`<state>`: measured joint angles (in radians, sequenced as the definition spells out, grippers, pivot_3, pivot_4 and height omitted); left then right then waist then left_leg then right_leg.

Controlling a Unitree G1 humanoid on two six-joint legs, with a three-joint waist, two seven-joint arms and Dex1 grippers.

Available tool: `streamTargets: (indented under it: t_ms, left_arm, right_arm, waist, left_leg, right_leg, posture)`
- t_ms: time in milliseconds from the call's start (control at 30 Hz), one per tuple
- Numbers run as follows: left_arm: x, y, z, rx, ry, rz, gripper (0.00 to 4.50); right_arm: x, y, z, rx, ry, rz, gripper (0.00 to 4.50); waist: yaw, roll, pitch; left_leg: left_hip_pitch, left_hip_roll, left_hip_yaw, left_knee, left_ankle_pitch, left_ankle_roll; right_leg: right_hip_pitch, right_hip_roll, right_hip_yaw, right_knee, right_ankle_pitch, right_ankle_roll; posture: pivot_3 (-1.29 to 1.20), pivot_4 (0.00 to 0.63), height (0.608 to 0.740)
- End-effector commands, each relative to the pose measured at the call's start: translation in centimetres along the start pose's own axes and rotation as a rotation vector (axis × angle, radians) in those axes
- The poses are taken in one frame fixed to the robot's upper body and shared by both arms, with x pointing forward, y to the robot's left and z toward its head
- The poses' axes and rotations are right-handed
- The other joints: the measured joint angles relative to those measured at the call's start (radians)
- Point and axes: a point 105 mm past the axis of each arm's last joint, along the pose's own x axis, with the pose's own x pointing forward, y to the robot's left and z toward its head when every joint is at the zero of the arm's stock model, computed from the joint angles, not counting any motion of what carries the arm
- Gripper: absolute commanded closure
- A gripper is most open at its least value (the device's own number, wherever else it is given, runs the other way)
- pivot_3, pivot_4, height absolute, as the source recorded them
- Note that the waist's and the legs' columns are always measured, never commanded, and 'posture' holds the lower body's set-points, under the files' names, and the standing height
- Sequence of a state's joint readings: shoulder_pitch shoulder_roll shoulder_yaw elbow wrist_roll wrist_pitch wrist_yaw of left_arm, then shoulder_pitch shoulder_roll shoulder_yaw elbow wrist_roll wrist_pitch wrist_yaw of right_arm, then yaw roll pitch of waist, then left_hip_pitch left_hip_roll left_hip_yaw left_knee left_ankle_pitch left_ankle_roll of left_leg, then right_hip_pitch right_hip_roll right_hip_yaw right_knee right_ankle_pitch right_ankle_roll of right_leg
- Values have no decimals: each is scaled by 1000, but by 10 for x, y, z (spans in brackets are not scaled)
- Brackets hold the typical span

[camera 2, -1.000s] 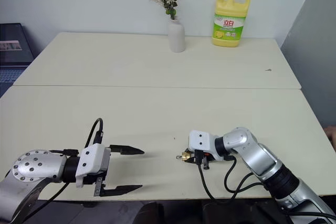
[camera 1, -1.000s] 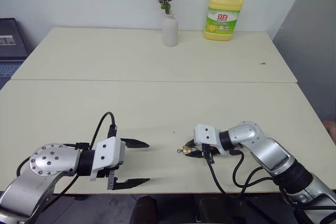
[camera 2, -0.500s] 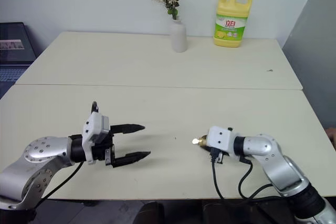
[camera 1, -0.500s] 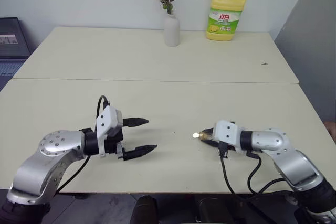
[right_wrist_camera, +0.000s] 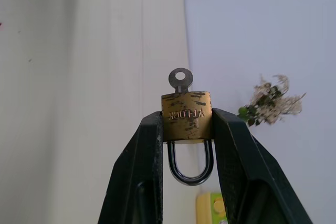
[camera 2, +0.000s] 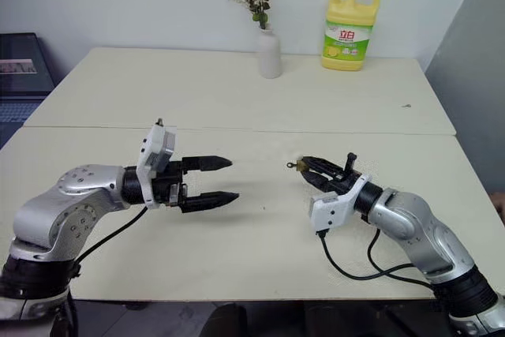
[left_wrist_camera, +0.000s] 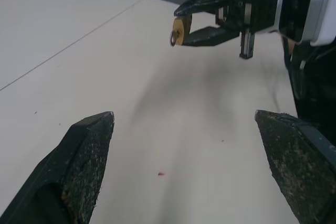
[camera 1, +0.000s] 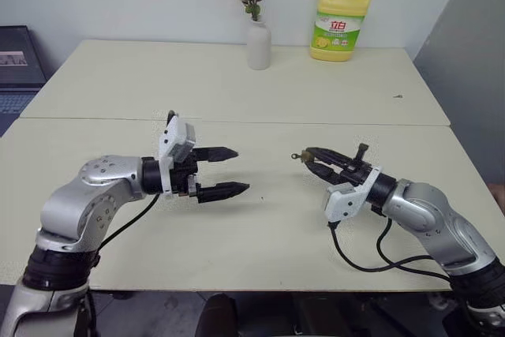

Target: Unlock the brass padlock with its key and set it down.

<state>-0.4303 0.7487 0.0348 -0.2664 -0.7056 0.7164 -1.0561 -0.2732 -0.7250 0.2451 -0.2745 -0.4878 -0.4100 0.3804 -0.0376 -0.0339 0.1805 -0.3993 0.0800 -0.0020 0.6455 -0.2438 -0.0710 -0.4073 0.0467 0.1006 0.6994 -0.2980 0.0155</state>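
While the right gripper point(right_wrist_camera: 186, 129) is clamping the brass padlock point(right_wrist_camera: 186, 116) by the sides of its body, the lock is hanging up in the air above the table point(camera 1: 237, 84), not resting on anything. From the right wrist view, the shackle is pointing back between the two fingers and looking closed, and the key point(right_wrist_camera: 180, 80) is already sitting in the keyhole with its little round bow sticking out past the fingertips. So the key is in, but my guess is it hasn't been turned.

Across from it, the left gripper point(camera 1: 229, 171) is hovering with its fingers spread wide and nothing in them, pointing toward the lock with a clear gap in between. In the left wrist view the lock and key bow are showing up straight ahead.

I'm reading this as the approach for the key turn. Next move is asking for the left fingers to line up on that tiny bow, pinch it, and twist, which is looking fiddly given how small it is.
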Motion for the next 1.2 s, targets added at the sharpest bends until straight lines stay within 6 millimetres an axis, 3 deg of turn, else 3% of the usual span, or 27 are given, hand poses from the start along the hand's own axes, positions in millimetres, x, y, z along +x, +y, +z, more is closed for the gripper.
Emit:
streamTargets:
  t_ms: [33, 467, 767, 1200]
  left_arm:
    - [10, -6, 11, 27, -11, -51, 0]
    - [39, 4, 23, 73, -5, -91, 0]
    - [49, 6, 18, 93, 1, -139, 0]
    - [55, 5, 17, 102, -1, -182, 4009]
  right_arm:
    - [0, -16, 10, -29, -75, -79, 3568]
    - [12, -13, 18, -4, -154, -59, 3568]
    - [13, -15, 18, 8, -152, -61, 3568]
    - [14, -14, 20, 23, -158, -53, 3568]
  waist:
    - [2, 0, 0]
    - [4, 0, 0]
    - [5, 0, 0]
    - [5, 0, 0]
  left_leg:
    - [0, 0, 0, 0, 0, 0]
    - [1, 0, 0, 1, 0, 0]
    - [0, 0, 0, 1, 0, 0]
    - [1, 0, -1, 1, 0, 0]
  right_leg:
    - [0, 0, 0, 0, 0, 0]
    - [0, 0, 0, 1, 0, 0]
    - [0, 0, 0, 2, 0, -1]
    - [0, 0, 0, 3, 0, -1]
  posture:
    - [0, 150, 740]
    - [0, 150, 740]
    - [0, 150, 740]
    - [0, 150, 740]
